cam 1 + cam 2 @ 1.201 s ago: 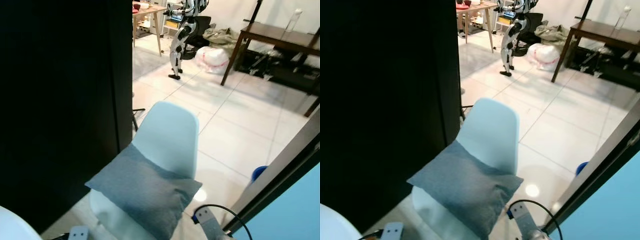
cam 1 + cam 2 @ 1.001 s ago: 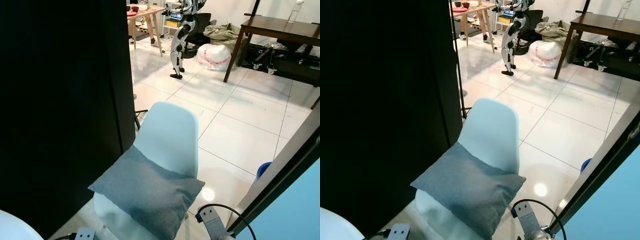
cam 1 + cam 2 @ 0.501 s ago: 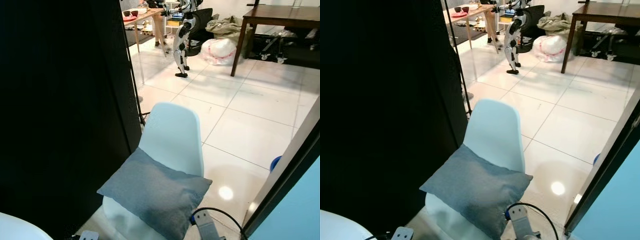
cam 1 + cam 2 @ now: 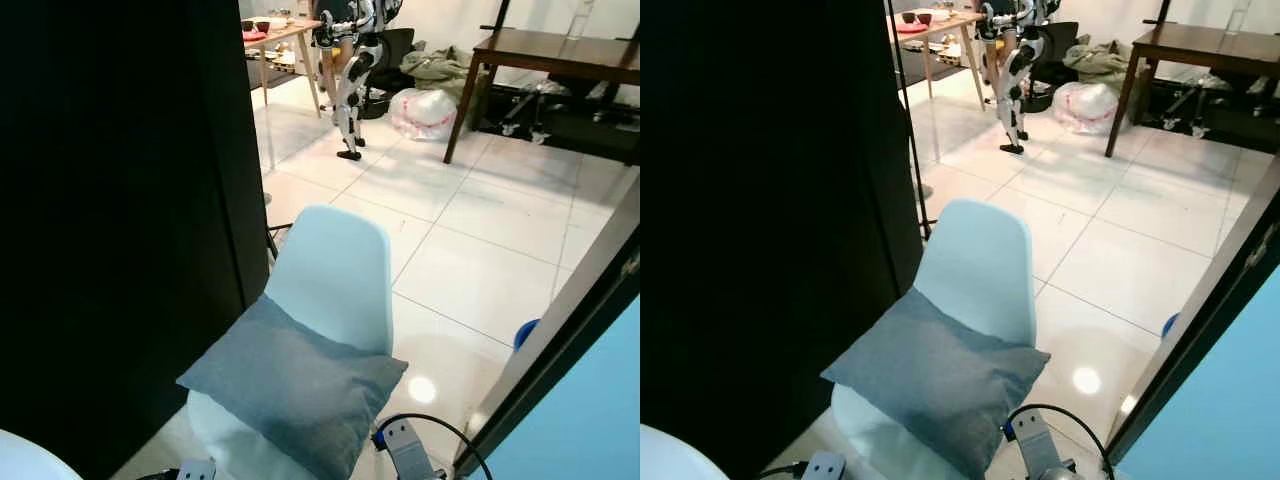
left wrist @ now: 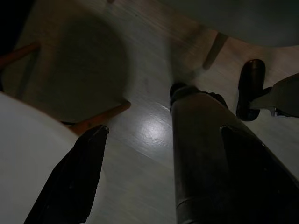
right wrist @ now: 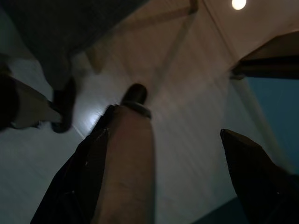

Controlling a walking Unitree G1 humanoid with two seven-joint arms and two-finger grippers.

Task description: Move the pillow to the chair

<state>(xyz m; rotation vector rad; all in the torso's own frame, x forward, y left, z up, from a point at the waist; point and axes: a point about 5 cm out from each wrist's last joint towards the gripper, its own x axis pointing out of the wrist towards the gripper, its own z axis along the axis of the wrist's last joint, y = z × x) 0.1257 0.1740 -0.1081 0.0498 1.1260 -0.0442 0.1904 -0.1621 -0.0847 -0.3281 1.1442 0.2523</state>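
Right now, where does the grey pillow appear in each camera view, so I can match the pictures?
Left eye view: grey pillow lies low and centre on the white chair.
Right eye view: pillow low and centre, same seat.
Right wrist view: a dark grey mass at one corner, probably its underside.
Left wrist view: cannot tell.
Shared landmark: the chair's backrest behind the pillow.

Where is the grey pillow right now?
In the head views the grey pillow lies on the seat of the white chair, leaning against its backrest, just right of the black curtain.
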